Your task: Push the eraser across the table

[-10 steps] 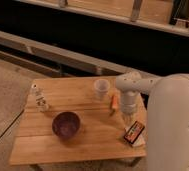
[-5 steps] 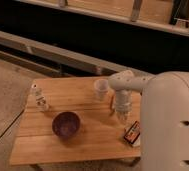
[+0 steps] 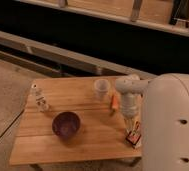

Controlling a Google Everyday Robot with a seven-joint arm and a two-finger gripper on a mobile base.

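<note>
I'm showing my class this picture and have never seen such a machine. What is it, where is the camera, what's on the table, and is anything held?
The white shape at right is a robot's arm, seen by one camera looking down on a wooden table; where the camera is mounted isn't known. The arm ends in the gripper, a two-fingered pincer, shut and pointing down right by the eraser, a small dark block with an orange-red stripe near the table's right edge. It seems to hold nothing. Also there: a purple bowl, a white cup, an orange stick, a small white figure.
</note>
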